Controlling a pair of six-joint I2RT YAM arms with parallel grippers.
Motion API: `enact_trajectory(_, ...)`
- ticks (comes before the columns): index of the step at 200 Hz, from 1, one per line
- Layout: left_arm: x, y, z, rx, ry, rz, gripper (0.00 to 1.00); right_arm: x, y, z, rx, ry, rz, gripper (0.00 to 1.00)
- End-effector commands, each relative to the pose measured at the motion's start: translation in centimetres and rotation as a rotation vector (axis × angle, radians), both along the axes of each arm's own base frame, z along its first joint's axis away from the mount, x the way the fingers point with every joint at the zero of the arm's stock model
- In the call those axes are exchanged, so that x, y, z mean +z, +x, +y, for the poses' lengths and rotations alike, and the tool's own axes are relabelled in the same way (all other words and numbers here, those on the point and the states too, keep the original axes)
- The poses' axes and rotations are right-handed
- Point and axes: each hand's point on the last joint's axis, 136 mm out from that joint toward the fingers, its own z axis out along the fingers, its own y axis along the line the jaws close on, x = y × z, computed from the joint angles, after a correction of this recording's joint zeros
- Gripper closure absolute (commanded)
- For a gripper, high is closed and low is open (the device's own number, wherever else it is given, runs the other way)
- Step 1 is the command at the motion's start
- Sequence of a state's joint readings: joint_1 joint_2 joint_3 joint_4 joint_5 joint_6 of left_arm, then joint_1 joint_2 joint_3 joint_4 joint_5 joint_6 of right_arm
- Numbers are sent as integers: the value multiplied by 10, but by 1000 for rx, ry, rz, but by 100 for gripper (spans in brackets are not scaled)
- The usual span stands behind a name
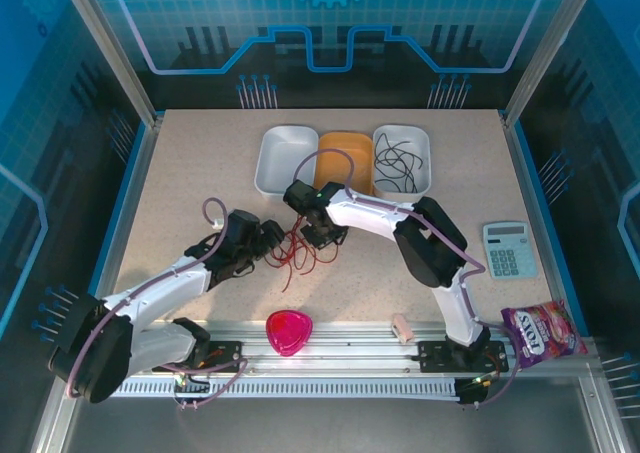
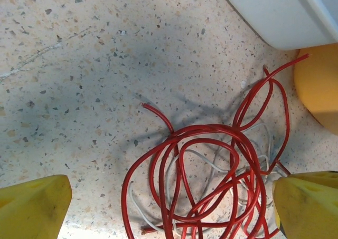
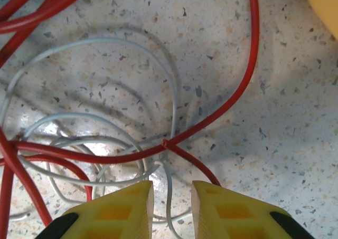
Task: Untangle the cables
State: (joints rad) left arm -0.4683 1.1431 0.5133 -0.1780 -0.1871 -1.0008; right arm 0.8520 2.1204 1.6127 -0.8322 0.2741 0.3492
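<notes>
Left claw [image 2: 170,199]: spread wide, and I see it just above the red loops.
Cables [image 2: 211,127]: red and pale, tangled on the surface [image 1: 180,173] between my claws.
Right claw [image 3: 171,190]: narrow gap, with a pale strand [image 3: 105,39] running into it.
White tray [image 1: 428,173]: holds black cables [image 1: 398,163].

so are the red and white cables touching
Touching. The right wrist view shows the red cable crossing straight over the whitish cable, strands interwoven.
</notes>
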Motion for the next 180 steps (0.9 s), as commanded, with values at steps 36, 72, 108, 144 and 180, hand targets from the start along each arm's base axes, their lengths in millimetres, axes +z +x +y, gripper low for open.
enact_trajectory(36, -8, -4, 4, 25, 3, 21, 1, 0, 2, -2, 20, -61, -22, 83)
enact_trajectory(72, -5, -4, 4, 23, 4, 13, 1, 22, -5, 8, 33, 15, -17, 92)
enact_trajectory(108, 5, 1, 1, -18, 11, -22, 1, 71, -13, 17, 61, 146, -41, 93)
enact_trajectory(144, 17, 6, -3, -57, 18, -60, 1, 122, -23, 24, 103, 286, -81, 93)
enact_trajectory(180, 25, 10, -9, -82, 2, -96, 1, 167, -28, 28, 135, 403, -140, 92)
